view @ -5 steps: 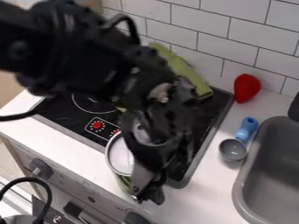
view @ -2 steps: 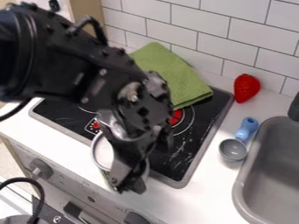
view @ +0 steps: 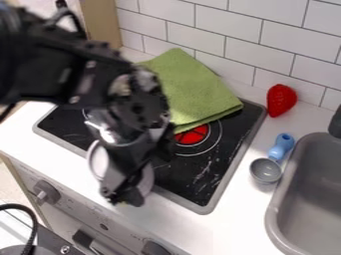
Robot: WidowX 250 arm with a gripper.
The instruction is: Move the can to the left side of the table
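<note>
The gripper [view: 123, 196] appears closed on the can [view: 99, 162], whose pale round side shows to the left and right of the black fingers. The can is at the near edge of the stove [view: 200, 174], left of the middle of the scene, and the arm covers part of it.

The likeliest trouble is a poor setting-down. The stove's raised border runs close by, so if the can is let go across that border, its base may rest unevenly and tip. If it is released too near the front of the white counter [view: 27, 127], it may topple over the edge toward the knob [view: 45, 191]. A smooth, round wall could also turn or slip if the grip sits off-centre, and letting go too high would make it drop and roll. The green towel [view: 190, 89] lies close behind the arm; a low swing toward the far side might drag it.
</note>
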